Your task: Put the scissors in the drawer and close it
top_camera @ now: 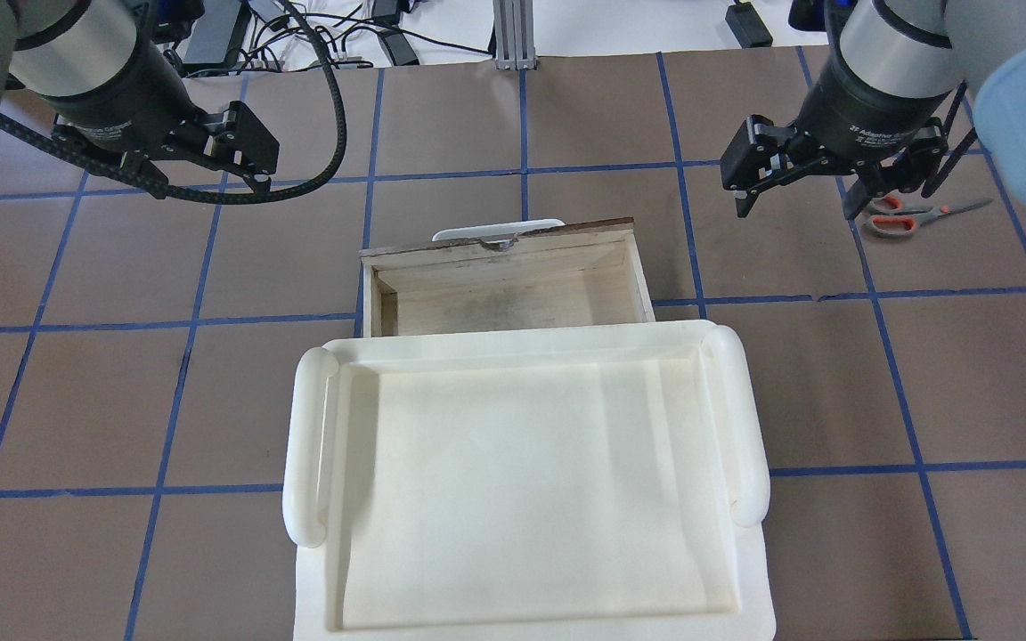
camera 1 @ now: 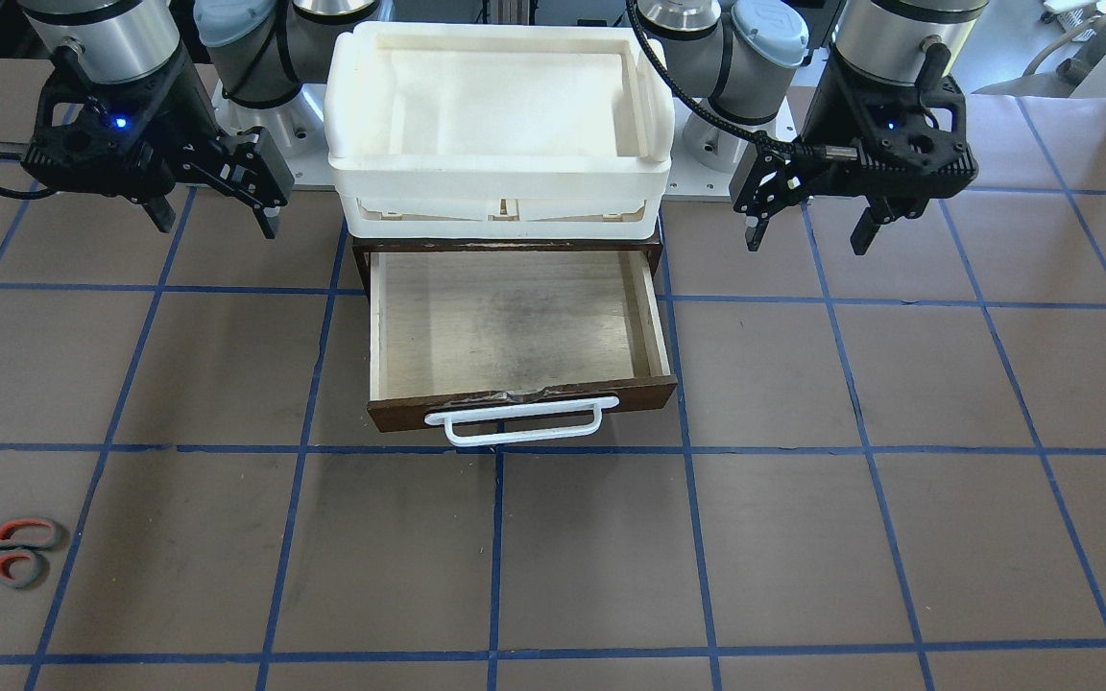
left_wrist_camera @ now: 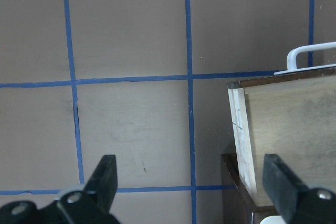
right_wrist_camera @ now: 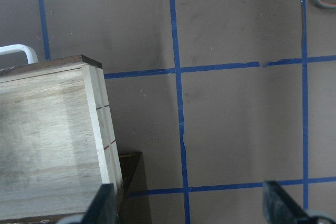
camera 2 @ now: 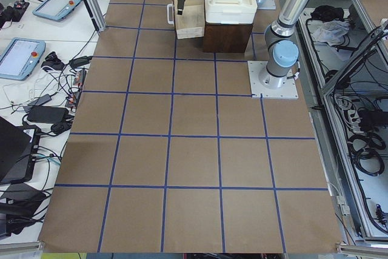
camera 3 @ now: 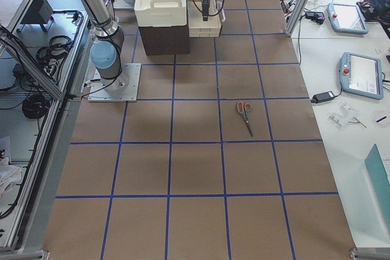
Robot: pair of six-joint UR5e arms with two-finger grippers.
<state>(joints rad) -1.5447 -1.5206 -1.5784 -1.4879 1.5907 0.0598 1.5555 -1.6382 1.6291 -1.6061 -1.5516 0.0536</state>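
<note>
The drawer [camera 1: 515,326] stands pulled out of a dark brown cabinet [camera 3: 163,39] at the robot's edge of the table [camera 1: 803,537], its front pointing toward the opposite edge. Its pale plywood floor shows from wall to wall, marked only by a dark smudge near the middle. A white bar handle [camera 1: 515,422] sits on the dark brown front.

A white plastic tray [camera 1: 500,106] rests on top of the cabinet, above and behind the open drawer. Its smooth floor is likewise in full view, with rounded grips along its two short sides.

The scissors [camera 1: 1,552] lie flat on the table, outside both containers. They are well off to the robot's right of the drawer and nearer the edge across from the robot than the drawer front is. Their orange-lined loops point toward the drawer and the blades point away from it.

The left gripper [camera 1: 807,235] hovers above the table just off the drawer's left side. Its fingers are spread wide, with table and the drawer's side wall between them in its wrist view. The right gripper [camera 1: 217,223] hovers off the drawer's right side, likewise spread and holding nothing, well apart from the scissors.
</note>
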